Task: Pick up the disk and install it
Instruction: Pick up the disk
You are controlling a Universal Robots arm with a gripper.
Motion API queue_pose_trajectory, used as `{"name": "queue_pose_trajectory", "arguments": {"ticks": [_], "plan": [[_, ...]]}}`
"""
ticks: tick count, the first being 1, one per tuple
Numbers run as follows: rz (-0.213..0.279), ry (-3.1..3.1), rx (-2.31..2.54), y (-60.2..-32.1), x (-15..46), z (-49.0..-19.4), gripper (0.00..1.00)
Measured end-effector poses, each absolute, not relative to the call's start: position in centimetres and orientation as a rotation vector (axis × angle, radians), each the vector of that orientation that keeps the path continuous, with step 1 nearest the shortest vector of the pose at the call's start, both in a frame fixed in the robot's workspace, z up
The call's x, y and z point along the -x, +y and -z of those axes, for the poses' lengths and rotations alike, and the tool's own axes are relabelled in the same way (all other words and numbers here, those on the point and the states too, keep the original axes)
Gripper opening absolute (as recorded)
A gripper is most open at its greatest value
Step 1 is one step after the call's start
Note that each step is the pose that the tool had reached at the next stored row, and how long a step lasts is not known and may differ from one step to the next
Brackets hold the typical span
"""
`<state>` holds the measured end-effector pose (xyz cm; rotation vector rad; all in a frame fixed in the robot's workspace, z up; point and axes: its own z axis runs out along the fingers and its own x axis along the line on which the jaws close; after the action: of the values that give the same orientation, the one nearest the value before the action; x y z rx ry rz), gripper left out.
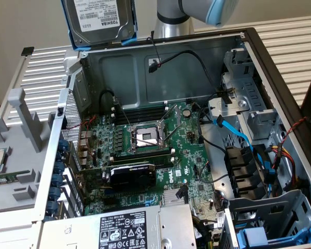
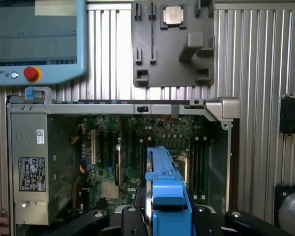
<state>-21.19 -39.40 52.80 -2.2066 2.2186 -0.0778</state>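
One disk point(image 1: 99, 21) is held high above the open computer case point(image 1: 280, 67), over its rear wall at the exterior view's left, with the white label facing outward and the blue carrier frame around its edge. In the wrist view it is seen edge-on, clamped between the two black fingers of the pincer point(image 2: 165, 216), which is closed partway onto the carrier's flanks. For this carrying step to be done well, it is judged that the drive should be lined up square with the drive bays point(image 1: 249, 171) at the exterior view's right. It should also be kept high enough that the loose cables point(image 1: 238, 135) (blue and black, draped across that corner) are not snagged and the motherboard point(image 1: 145, 150) is not brushed. The disk's upper part is cut off by the exterior view's top edge. How deep the fingers sit on the carrier is hidden behind its blue handle. Which bay is free cannot be made out; a similar blue-handled carrier point(image 1: 259, 238) is partly cut off at the lower corner.
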Motion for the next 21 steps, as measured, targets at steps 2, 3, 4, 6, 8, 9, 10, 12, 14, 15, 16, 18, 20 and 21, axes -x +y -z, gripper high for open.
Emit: {"name": "queue_pose_trajectory", "arguments": {"ticks": [2,3,4,6,8,9,10,12,14,15,16,18,20,21], "plan": [[0.076,2.219,2.207,-39.7,20.5,-52.8,0.37],[0.075,2.219,2.207,-39.9,20.2,-52.8,0.37],[0.074,2.219,2.207,-40.0,19.9,-52.8,0.37],[0.072,2.219,2.207,-40.3,19.2,-52.8,0.37],[0.069,2.220,2.208,-40.5,18.6,-52.8,0.37],[0.068,2.220,2.208,-40.7,18.2,-52.8,0.37],[0.067,2.221,2.209,-40.8,17.9,-52.8,0.37],[0.064,2.222,2.210,-41.2,17.4,-52.8,0.37],[0.062,2.222,2.210,-41.8,17.1,-52.8,0.37],[0.061,2.222,2.210,-42.1,17.0,-52.8,0.37],[0.060,2.221,2.210,-42.4,16.9,-52.8,0.37],[0.059,2.221,2.209,-43.2,16.7,-52.8,0.37],[0.057,2.220,2.208,-43.8,16.5,-52.8,0.37],[0.056,2.220,2.208,-44.1,16.4,-52.8,0.37]]}}
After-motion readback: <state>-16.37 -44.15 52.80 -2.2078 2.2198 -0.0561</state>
